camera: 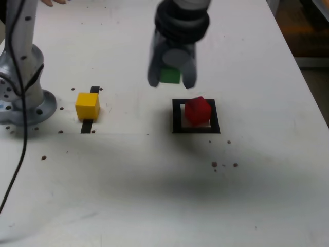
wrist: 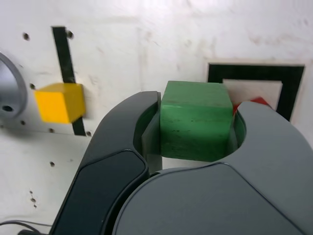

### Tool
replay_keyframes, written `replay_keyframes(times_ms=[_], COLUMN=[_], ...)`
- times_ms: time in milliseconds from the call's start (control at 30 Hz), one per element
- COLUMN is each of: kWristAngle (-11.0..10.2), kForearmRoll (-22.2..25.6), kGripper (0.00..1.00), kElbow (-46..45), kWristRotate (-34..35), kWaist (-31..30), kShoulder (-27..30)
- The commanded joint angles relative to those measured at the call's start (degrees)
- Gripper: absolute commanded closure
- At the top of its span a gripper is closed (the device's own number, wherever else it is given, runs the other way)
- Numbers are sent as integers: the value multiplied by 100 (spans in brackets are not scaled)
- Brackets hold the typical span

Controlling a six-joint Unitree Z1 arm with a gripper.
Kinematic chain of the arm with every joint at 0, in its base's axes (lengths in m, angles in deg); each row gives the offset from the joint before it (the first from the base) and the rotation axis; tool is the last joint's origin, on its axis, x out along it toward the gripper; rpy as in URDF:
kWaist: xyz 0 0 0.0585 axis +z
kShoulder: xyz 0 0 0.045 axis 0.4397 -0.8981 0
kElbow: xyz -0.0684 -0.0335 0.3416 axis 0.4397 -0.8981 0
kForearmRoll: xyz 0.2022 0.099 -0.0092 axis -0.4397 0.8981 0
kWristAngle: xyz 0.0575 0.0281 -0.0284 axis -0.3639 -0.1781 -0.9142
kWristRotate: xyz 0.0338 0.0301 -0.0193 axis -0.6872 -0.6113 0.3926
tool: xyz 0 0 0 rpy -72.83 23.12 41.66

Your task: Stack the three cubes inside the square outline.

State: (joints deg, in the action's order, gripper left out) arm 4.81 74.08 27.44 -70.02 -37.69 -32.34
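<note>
Nearest the camera in the wrist view is the pincer point(wrist: 198, 110), its two rounded grey fingers closed around the green cube point(wrist: 195, 120), one on each side of it. The landmark for everything else is the square outline point(camera: 177, 123), a black frame with a white centre lying on the bench point(camera: 128, 180). In the exterior view, the pincer and the green cube appear up and to the left of the outline, raised clear of the bench, and the pincer is blurred there.

The red cube point(camera: 197, 111) stands inside the outline, toward its right side in the exterior view, and is turned at an angle to the frame. In the wrist view, most of it is hidden behind one finger, with only a small red part showing within the outline.

The yellow cube point(camera: 87, 106) sits well apart from the outline, to its left in the exterior view. Black strip point(camera: 87, 126) shows above and below that cube.

Farther left of the outline in the exterior view is a round grey metal base point(camera: 36, 110), with a dark cable point(camera: 23, 113) passing in front of it. Part of a hand point(camera: 54, 2) shows far up and to the left of the outline, at the picture's edge. Small dark holes point(camera: 214, 164) dot the bench below the outline and around the yellow cube.
</note>
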Motion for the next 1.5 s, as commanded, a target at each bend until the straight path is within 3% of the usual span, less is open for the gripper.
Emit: replay_keyframes(times_ms=[0, 400, 600, 700, 867, 1000, 1100, 1333, 1467], kWristAngle=[-33, -41, 79, 155, 286, 293, 216, -87, -38], kForearmRoll=[-6, -617, -1078, -1227, -1347, -1321, -1229, -512, -230], kGripper=[89, 88, 85, 69, 26, 8, 1, 0, 0], kElbow=[-170, -987, -1135, -1165, -1191, -1232, -1345, -1603, -2010], kWristRotate=[-15, -583, -1025, -1138, -1356, -1454, -1371, -689, -359], kWaist=[158, 1243, 1635, 1700, 1792, 1823, 1797, 1418, 1215], kShoulder=[35, 45, -89, -174, -325, -272, 15, 1061, 1740])
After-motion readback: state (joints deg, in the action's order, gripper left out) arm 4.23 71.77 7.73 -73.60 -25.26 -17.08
